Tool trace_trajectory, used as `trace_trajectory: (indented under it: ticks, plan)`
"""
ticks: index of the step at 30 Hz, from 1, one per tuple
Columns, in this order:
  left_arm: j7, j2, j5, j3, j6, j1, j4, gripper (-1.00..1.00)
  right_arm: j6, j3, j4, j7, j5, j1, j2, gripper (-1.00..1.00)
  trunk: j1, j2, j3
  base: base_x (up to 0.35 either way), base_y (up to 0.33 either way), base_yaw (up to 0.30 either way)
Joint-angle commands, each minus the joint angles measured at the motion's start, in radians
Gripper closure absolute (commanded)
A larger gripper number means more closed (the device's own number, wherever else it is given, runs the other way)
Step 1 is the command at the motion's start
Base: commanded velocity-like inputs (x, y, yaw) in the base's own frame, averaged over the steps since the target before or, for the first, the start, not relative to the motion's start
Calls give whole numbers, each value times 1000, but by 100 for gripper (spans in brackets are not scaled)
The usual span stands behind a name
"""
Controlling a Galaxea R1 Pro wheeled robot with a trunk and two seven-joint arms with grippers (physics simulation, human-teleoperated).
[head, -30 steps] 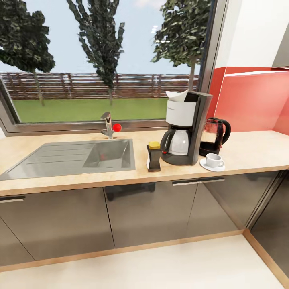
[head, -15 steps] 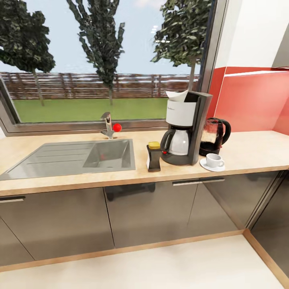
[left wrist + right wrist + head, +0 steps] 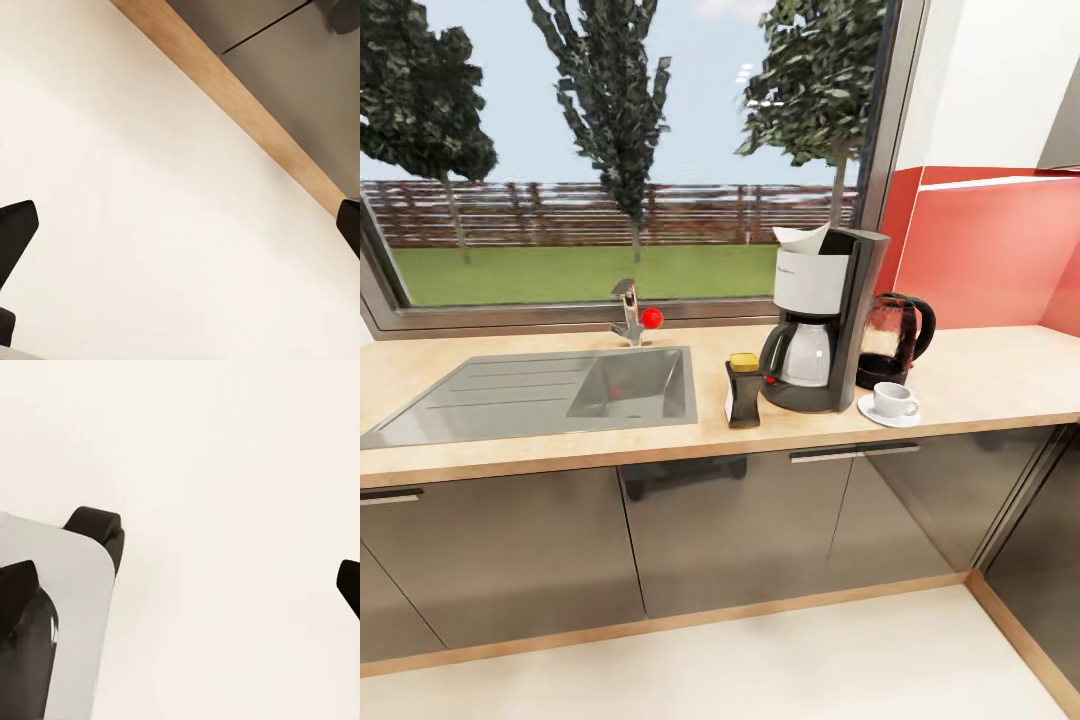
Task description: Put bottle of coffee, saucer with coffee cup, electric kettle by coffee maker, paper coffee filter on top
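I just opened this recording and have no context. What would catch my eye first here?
The tall black coffee maker on the beige kitchen countertop, with a white paper coffee filter on top. Crowded around it: the yellow-capped bottle of coffee at its left, the glass electric kettle at its right, and the coffee cup on its saucer in front of the kettle.

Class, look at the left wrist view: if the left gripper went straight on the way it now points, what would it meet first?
Most likely the pale floor, which lies between the open left gripper fingertips. The wooden plinth strip sits off to one side; depth is unclear.
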Motion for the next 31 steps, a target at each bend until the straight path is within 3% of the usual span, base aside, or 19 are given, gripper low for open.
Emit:
trace_trajectory:
  ticks: [1, 5, 11, 31]
  plan:
    - [-1, 0, 3, -2, -3, 1, -1, -100, -6, -8, 4, -2, 9, -2, 9, -100, 0, 0, -1, 0, 0, 0]
    - [-1, 0, 3, -2, -3, 1, -1, -100, -6, -9, 5, -7, 9, -2, 62, -100, 0, 0, -1, 0, 0, 0]
    - [-1, 0, 3, -2, -3, 1, -1, -100, -7, -9, 5, -9, 9, -2, 84, -100, 0, 0, -1, 0, 0, 0]
    - [0, 0, 3, -6, -3, 1, -1, -100, -7, -8, 5, -9, 8, -2, 90, -100, 0, 0, -1, 0, 0, 0]
